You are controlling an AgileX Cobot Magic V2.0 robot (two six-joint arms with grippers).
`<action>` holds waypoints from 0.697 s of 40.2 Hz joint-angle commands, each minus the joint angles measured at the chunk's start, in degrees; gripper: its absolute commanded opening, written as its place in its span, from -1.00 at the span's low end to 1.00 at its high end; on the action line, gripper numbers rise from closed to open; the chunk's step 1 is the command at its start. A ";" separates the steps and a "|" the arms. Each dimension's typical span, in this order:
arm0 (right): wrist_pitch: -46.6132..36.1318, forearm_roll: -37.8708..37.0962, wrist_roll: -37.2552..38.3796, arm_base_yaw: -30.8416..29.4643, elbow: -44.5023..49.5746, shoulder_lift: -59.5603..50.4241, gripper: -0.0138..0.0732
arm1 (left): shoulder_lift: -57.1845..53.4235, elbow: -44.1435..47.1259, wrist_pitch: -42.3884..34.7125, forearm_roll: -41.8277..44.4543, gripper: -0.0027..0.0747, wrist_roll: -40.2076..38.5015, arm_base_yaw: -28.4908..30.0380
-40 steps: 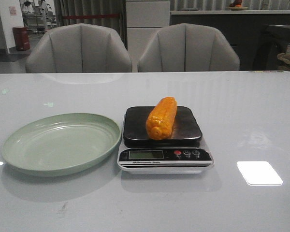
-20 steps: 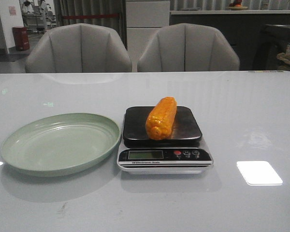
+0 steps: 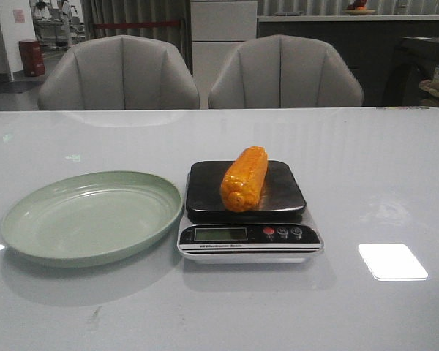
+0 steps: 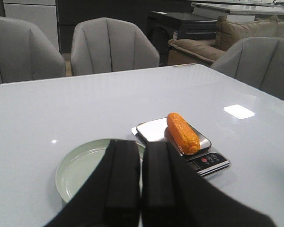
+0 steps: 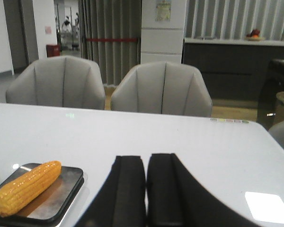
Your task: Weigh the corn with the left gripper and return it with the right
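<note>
The corn (image 3: pixel 244 178) lies lengthwise on the scale (image 3: pixel 249 212) at the centre of the front view, with the green plate (image 3: pixel 93 216) just beside the scale at lower left. The left gripper (image 4: pixel 141 182) and right gripper (image 5: pixel 146 189) each have their fingers slightly apart, holding nothing, well apart from the corn.

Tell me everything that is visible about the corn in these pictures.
The corn is one orange-yellow cob, a stubby cylinder with rounded ends and rows of kernels, with a slightly glossy surface. It lies on its side on the dark platform of the kitchen scale, its length running from the front of the platform toward the back, a little slanted. Only the platform touches it. No gripper holds it. The green plate stands to its left, apart from it.
</note>
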 commanded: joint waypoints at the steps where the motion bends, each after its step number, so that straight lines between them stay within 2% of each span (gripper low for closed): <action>1: 2.51 -0.59 0.25 -0.29 -7.08 7.01 -0.24 | 0.74 -1.47 -4.17 0.12 -0.59 -0.17 -0.01; 7: 10.85 -0.31 0.25 -0.29 -12.31 14.14 -0.24 | 0.74 -1.47 -4.17 0.12 -0.59 -0.17 -0.01; 16: 11.23 -0.31 0.32 -0.29 -12.40 17.23 -0.24 | 0.74 -1.47 -4.17 0.12 -0.59 -0.17 -0.01; 18: 11.23 0.34 0.47 -0.29 -12.45 17.61 -0.19 | 0.74 -1.47 -4.17 0.12 -0.59 -0.17 -0.01; 21: 11.28 1.81 0.74 0.00 -12.45 18.49 0.00 | 0.74 -1.47 -4.17 0.12 -0.59 -0.17 -0.01; 26: 10.75 2.44 0.74 3.04 -13.37 20.90 0.61 | 0.74 -1.47 -4.17 0.12 -0.59 -0.17 -0.01; 28: 10.58 2.39 0.68 5.06 -14.15 22.62 0.75 | 0.74 -1.47 -4.17 0.12 -0.59 -0.17 -0.01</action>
